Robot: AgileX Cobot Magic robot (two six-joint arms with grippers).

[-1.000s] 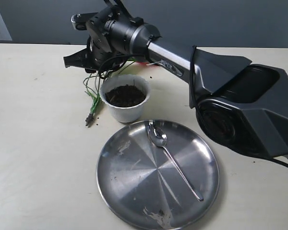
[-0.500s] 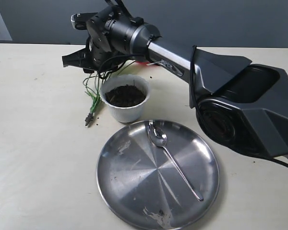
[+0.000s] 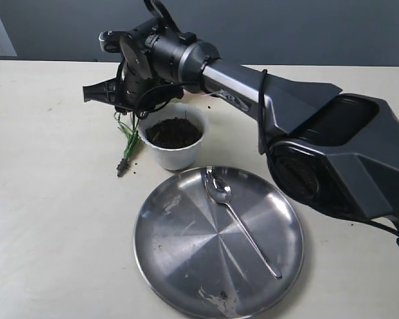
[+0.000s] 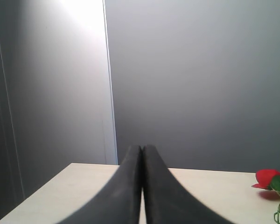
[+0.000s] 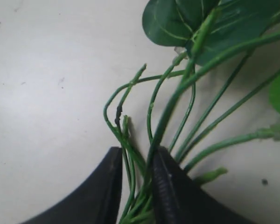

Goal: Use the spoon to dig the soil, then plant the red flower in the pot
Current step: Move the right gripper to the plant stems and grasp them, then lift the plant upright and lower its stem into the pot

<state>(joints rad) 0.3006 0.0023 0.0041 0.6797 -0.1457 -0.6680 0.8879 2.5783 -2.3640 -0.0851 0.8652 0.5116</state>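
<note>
The white pot point(image 3: 175, 151) holds dark soil point(image 3: 173, 131) and stands just behind the steel plate. The silver spoon point(image 3: 236, 216) lies on that plate, bowl toward the pot. The red flower lies on the table behind the pot, its green stems point(image 3: 128, 136) trailing to the pot's left; the arm hides its blooms here. My right gripper point(image 5: 136, 156) is closing on a bundle of these stems point(image 5: 177, 98), with green leaves point(image 5: 214, 23) beyond. My left gripper point(image 4: 142, 148) is shut and holds nothing; a red bloom point(image 4: 267, 177) shows far off at the table's edge.
The large round steel plate point(image 3: 186, 266) lies in front of the pot, with dirt smears near its front rim. The right arm's dark body point(image 3: 332, 146) stretches across the table's right side and over the space behind the pot.
My right gripper has shifted a little to the left over the stems. The stems lie about as before beside the pot. Pot, spoon and plate have not moved.
</note>
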